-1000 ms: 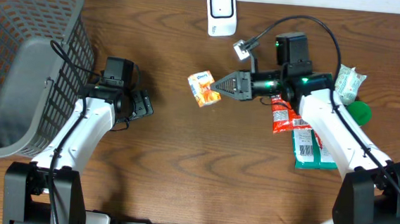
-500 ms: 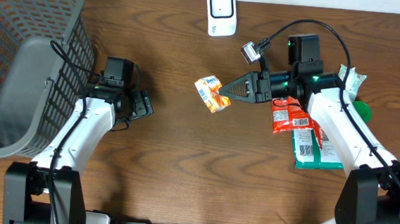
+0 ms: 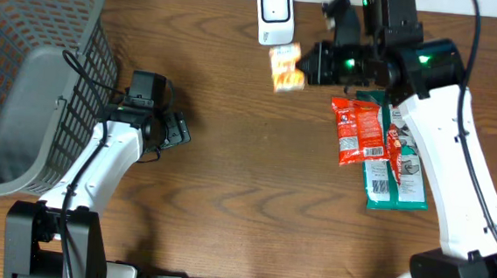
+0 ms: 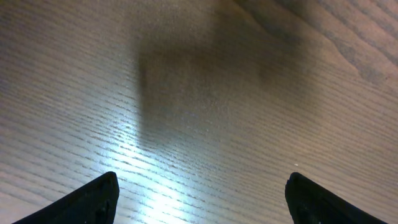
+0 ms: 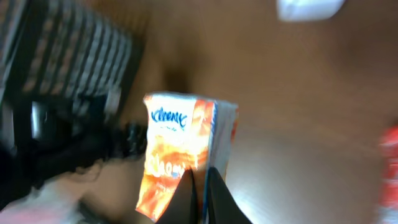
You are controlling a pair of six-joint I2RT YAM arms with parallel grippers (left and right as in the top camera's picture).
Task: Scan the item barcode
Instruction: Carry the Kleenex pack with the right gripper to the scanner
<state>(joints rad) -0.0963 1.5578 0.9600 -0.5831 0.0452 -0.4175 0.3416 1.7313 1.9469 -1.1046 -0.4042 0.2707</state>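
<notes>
Nearest, at 9 o'clock overhead: left gripper (image 3: 179,131), released and empty over the bare table (image 3: 226,208). From its wrist camera, only two wide-apart fingertips (image 4: 93,199) and glare on wood grain. Farther, at 3 o'clock: red packet (image 3: 359,131) lapping onto a green pack (image 3: 396,186). Farther still, near 12: right gripper (image 3: 301,69) clenched on the orange carton (image 3: 284,69), just beside the white scanner (image 3: 275,15), at its 5 o'clock. Only from the right wrist: blue lettering on the carton, pinched at its lower edge, clear of the wood. At 10 o'clock, grey basket (image 3: 33,80).

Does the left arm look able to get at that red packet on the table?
Probably not: the red packet lies far across the table from the left arm, close beside the right arm.
</notes>
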